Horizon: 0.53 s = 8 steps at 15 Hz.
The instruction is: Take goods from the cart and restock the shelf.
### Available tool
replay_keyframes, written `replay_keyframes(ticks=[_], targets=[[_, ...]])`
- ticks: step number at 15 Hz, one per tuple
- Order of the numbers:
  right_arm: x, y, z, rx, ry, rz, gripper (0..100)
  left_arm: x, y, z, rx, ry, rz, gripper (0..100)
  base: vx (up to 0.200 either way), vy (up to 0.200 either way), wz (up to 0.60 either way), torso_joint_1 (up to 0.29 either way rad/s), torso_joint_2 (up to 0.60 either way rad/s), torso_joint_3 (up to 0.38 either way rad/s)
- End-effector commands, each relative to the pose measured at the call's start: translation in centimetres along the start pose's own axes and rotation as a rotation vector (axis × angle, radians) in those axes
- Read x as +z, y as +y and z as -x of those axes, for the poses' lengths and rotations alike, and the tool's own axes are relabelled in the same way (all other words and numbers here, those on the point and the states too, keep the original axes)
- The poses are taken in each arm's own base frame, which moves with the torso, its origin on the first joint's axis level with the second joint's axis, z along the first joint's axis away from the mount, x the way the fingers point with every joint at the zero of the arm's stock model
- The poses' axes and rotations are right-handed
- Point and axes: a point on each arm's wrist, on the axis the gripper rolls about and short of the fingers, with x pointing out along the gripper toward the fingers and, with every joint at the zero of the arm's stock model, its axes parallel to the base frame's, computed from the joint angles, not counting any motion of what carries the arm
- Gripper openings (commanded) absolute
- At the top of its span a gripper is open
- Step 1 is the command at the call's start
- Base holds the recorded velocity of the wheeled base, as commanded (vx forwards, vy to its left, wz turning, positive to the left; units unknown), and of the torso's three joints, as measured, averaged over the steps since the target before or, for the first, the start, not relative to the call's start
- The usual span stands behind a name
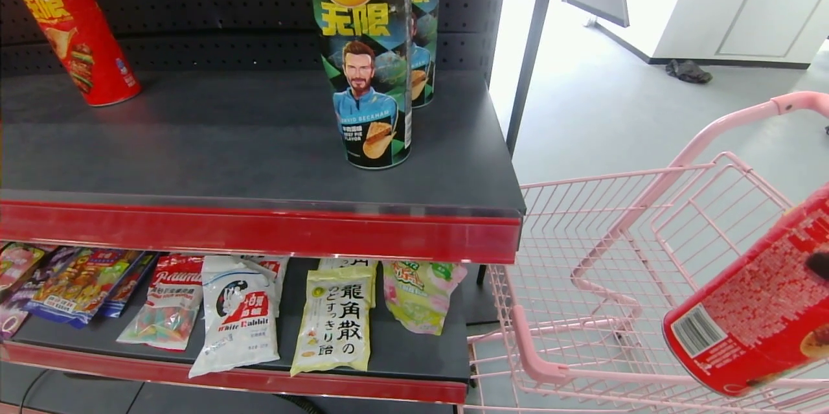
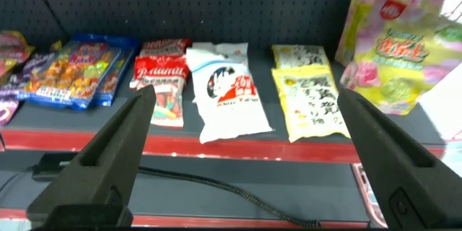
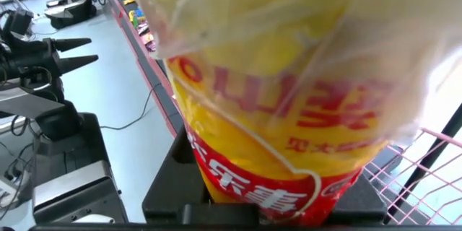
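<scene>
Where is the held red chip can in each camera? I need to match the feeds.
Head: red chip can at the lower right edge, tilted, over the pink cart.
Right wrist: the can close up in the middle, pink cart wire behind.
Left wrist: aimed at the shelved snack bags.
Shared landmark: the pink cart.

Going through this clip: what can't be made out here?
- Cart contents: head view, its floor is cut off by the bottom edge and covered by the held red can.
- Rear green can: head view, mostly hidden behind the front green can.
- Leaning red can on the shelf: top cut off by the upper edge.
</scene>
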Motion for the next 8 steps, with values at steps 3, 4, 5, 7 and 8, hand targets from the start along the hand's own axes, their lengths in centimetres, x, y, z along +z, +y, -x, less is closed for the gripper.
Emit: replay_keyframes(ticks=[3,4,5,7,8], targets=[[-0.03,0.02,0.04,-0.003,0.001,-0.002,0,0.00,0.00,-0.01,0.000,0.001,0.000,100,0.000,0.000,0.00,0.162,-0.48,-0.315],[-0.06,0.06,0.06,-0.003,0.001,-0.002,0,0.00,0.00,-0.01,0.000,0.001,0.000,100,0.000,0.000,0.00,0.193,-0.52,-0.325],[-0.09,0.09,0.08,-0.003,0.001,-0.002,0,0.00,0.00,-0.01,0.000,0.001,0.000,100,0.000,0.000,0.00,0.188,-0.53,-0.344],[0.03,0.14,0.12,-0.004,-0.003,0.000,0,0.00,0.00,-0.01,0.000,0.001,0.000,100,0.000,0.000,0.00,0.210,-0.55,-0.334],[0.05,0.17,0.14,-0.004,-0.004,0.002,0,0.00,0.00,-0.01,0.000,0.001,0.000,100,0.000,0.000,0.00,0.212,-0.54,-0.334]])
